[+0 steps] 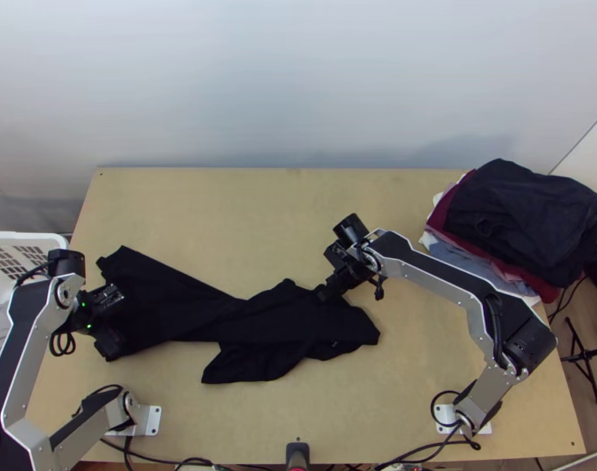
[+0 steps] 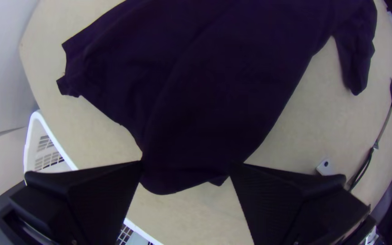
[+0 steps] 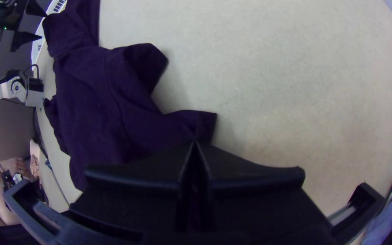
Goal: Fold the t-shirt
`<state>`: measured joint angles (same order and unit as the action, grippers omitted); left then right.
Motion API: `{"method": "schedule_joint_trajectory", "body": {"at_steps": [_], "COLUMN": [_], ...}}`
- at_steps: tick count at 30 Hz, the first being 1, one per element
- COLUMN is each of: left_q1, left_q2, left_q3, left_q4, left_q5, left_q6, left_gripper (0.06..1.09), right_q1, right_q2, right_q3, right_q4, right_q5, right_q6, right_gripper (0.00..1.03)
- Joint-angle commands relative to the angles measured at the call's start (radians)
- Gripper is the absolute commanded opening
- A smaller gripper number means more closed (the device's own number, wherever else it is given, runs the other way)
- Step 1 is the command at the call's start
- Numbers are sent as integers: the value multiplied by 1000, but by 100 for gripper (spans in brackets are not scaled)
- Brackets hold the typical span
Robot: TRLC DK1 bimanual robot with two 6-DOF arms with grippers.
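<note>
Wooden table (image 1: pixel 424 353) by a pale wall (image 1: pixel 298 86); left claw (image 1: pixel 115 320) spread, right claw (image 1: pixel 324 293) pinching black t-shirt (image 1: pixel 259 323).

Both the left arm (image 1: pixel 22 345) and the right arm (image 1: pixel 436 275) are showing silver-grey links with long black panels and black joints. Black cables (image 1: pixel 495 318) are curving along them. Small green lights (image 1: pixel 89 326) are shining on the left wrist. A white plate (image 1: pixel 151 420) is forming each arm's foot. The fingers (image 2: pixel 87 195) are being black, wide, and finely ribbed.
</note>
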<state>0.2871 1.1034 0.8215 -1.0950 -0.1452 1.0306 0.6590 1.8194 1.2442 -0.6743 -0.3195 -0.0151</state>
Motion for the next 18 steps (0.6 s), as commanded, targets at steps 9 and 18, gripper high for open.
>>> {"method": "schedule_joint_trajectory", "body": {"at_steps": [9,18], "left_q1": [18,32], "left_q2": [-11,-22], "left_q3": [-90,-113], "left_q4": [158,219], "left_q5": [-17,-16], "left_q6": [74,88], "left_gripper": [88,31], "right_q1": [-2,-2], "right_q2": [6,11], "right_q3": [1,-2], "right_q4": [-2,-1], "right_q5": [0,0], "right_q6": [3,3], "right_gripper": [3,3]}}
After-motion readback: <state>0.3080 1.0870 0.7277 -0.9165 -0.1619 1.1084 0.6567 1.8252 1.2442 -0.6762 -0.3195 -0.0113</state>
